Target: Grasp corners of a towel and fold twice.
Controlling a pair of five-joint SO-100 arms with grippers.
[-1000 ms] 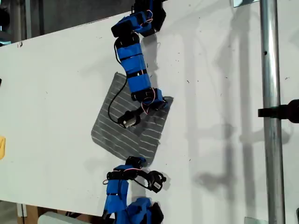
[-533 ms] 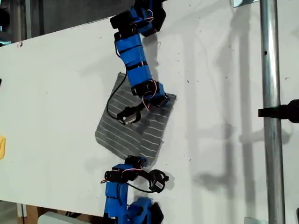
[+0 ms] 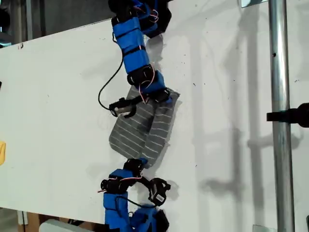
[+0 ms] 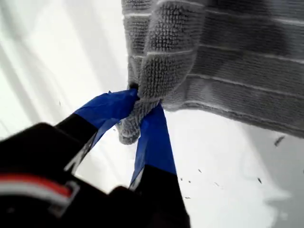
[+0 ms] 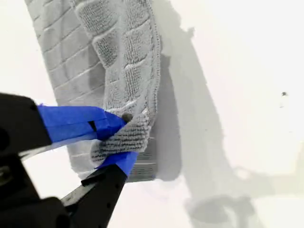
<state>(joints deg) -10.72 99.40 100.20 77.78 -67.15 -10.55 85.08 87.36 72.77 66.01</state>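
Note:
The grey, white-striped towel [image 3: 142, 130] lies on the white table [image 3: 58, 92], humped along a lengthwise ridge. My first gripper [image 4: 137, 111] is shut on one of its corners [image 4: 130, 130], with the cloth spreading away beyond it. In the exterior view this is the upper arm's gripper [image 3: 163, 95], at the towel's top right corner. My second gripper [image 5: 118, 137] is shut on another corner [image 5: 121, 137], and the cloth [image 5: 118, 61] rises from it in a raised fold. In the exterior view it is the lower arm's gripper [image 3: 136, 165], at the towel's bottom tip.
A metal pole [image 3: 280, 116] with a black clamp [image 3: 292, 115] stands at the exterior view's right. The table's far edge [image 3: 63, 30] runs along the exterior view's top left. A loose black cable [image 3: 104, 87] hangs off the upper arm.
The upper arm has lifted its corner. The towel has narrowed and bunched into a ridge, its left edge pulled rightward. The lower arm shifted slightly left.

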